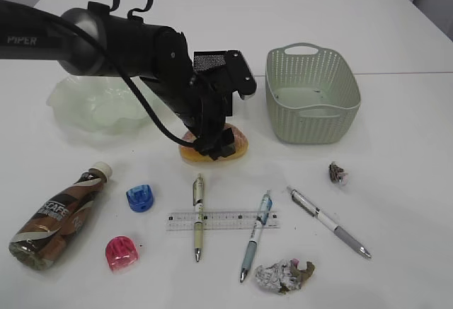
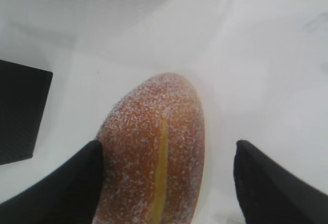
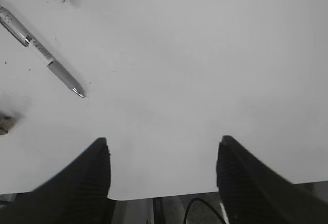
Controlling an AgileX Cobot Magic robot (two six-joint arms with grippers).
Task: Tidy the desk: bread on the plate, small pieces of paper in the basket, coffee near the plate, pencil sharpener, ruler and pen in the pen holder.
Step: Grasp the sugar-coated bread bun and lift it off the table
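The bread, a sugar-dusted brown bun, lies on the desk right of the ruffled pale-green plate. My left gripper is down over it and open. Its left finger touches the bun's side and the right finger stands apart. The pen holder shows as black mesh behind that arm. My right gripper is open and empty above the desk's front edge. The coffee lies on its side at the front left. The ruler lies under two pens.
The green basket stands at the back right. A blue sharpener and a pink one sit near the bottle. A silver pen and two paper wads lie at the front right.
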